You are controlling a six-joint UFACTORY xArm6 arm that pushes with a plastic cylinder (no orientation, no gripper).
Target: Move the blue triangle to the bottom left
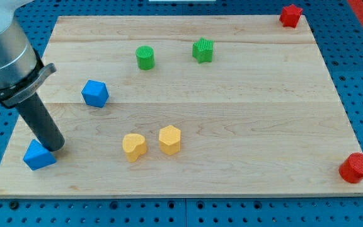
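Observation:
The blue triangle lies near the bottom left corner of the wooden board. My tip touches the triangle's upper right side. The dark rod rises from there toward the view's upper left, under the grey arm body.
A blue hexagonal block sits above and right of the tip. A yellow heart and a yellow hexagon lie at bottom centre. A green cylinder and a green star are near the top. A red star and a red cylinder sit at the right corners.

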